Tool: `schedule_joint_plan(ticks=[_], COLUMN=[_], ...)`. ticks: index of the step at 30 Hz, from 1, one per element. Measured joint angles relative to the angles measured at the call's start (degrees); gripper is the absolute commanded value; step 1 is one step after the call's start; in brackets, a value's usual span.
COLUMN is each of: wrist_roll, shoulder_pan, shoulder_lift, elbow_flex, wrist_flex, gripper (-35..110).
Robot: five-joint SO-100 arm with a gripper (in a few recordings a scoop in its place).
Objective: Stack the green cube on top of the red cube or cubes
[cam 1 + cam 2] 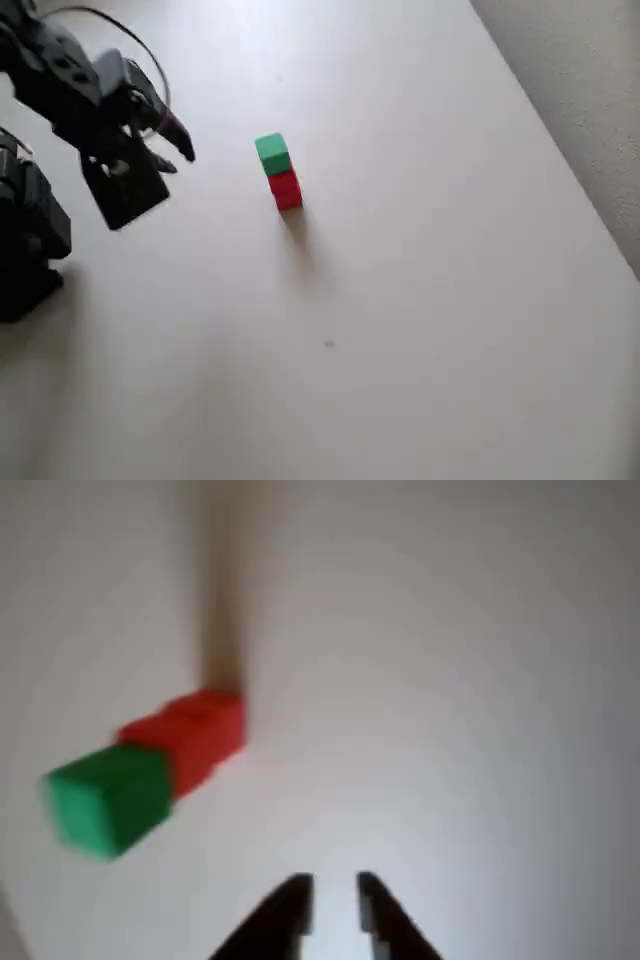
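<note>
Gripper: in the wrist view we see the two dark fingertips of the gripper at the bottom edge, a narrow gap of pale table between them and nothing in that gap. In the overhead view the gripper sits at the upper left, its fingers pointing right toward the stack and well apart from it.

Gripper's hold: we see it holding nothing; the jaws stand nearly closed, just a slit apart.

Arm: we see the black arm at the left edge of the overhead view, with a thin cable arching over it.

Green cube: we find the green cube on top of the stack, resting on the upper red cube; from above the green cube shows as the uppermost block.

Red cubes: we see the red cubes one on the other beneath the green one, in the overhead view standing near the table's middle.

Stack: it stands alone and casts a soft shadow on the table.

Table: we see a plain pale table, its edge running diagonally at the upper right.

Writing: we can read no brand, label or lettering on any cube or on the arm; the wrist view is blurred.
</note>
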State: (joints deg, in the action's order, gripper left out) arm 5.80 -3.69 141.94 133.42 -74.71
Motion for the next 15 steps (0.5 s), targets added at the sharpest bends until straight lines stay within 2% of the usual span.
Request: schedule_joint_plan(ticks=[7,15], wrist_roll=[0.26,0.18], shoulder_pan=[-0.44,-0.44], shoulder_lift=[3.96,14.85], elbow_flex=[14.24,25.84], wrist_flex=[8.79,12.3], gripper=[-2,-2])
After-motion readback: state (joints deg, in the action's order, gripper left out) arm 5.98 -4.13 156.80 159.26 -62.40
